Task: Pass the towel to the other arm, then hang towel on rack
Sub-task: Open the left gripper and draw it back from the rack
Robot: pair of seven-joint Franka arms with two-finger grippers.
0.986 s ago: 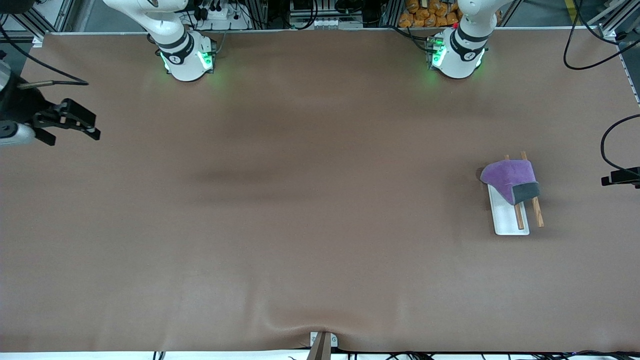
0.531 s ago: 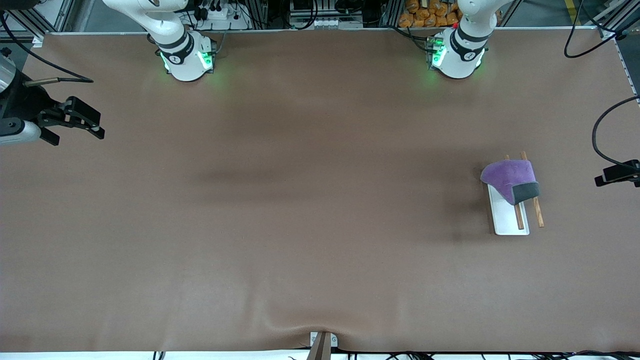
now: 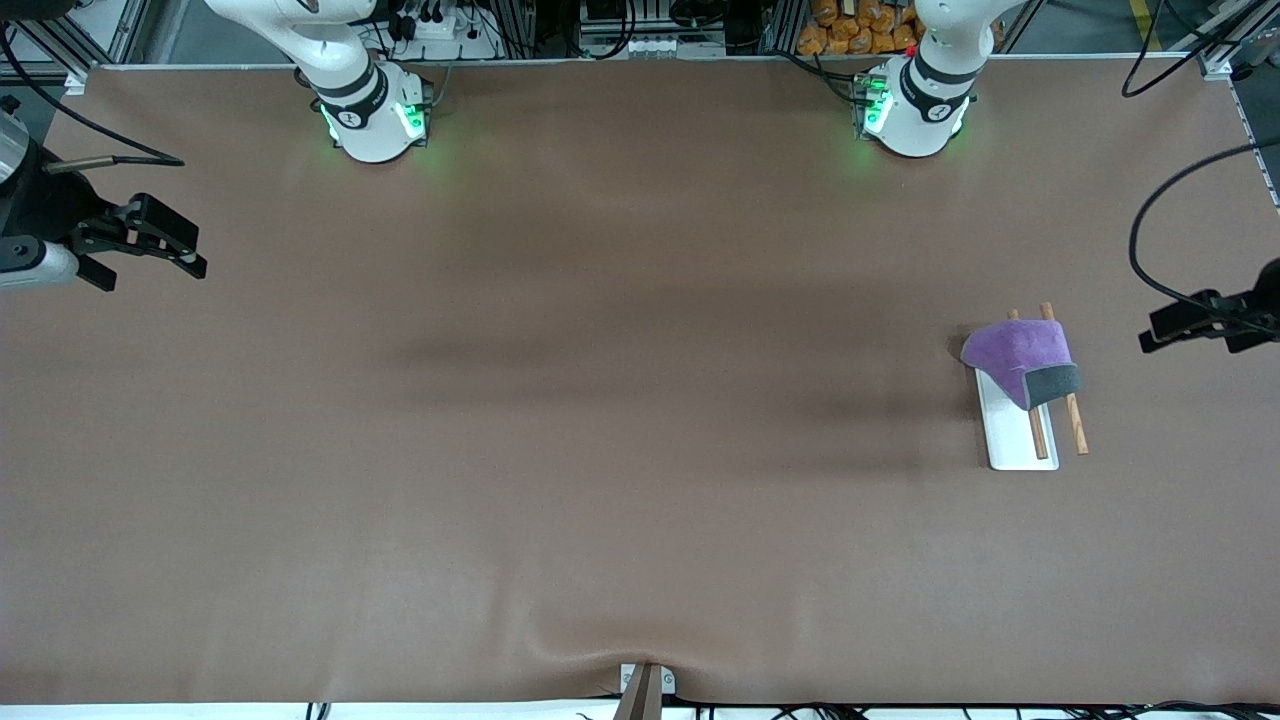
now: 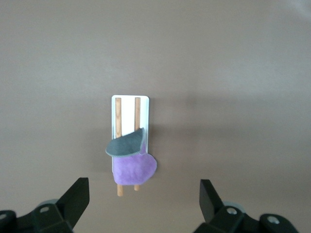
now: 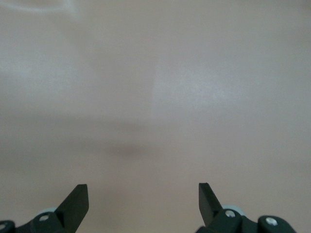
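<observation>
front view: one towel point(image 3: 1018, 358), one rack point(image 3: 1016, 440).

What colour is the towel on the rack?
Purple, with a dark grey corner folded over; the towel shows best in the left wrist view.

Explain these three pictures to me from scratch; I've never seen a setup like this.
Two robot arms are bolted along one edge of a brown table. The wide picture comes from a high camera facing them; the other two come from cameras on each arm's wrist.

Toward the left arm's end of the table stands the rack, a white plate with two wooden rods. The towel, purple with a grey corner, is draped over the rods.

The left gripper is over the table edge near the rack, open and empty; its camera looks at the rack. The right gripper waits at the right arm's end of the table, open and empty, its camera seeing only bare table.
</observation>
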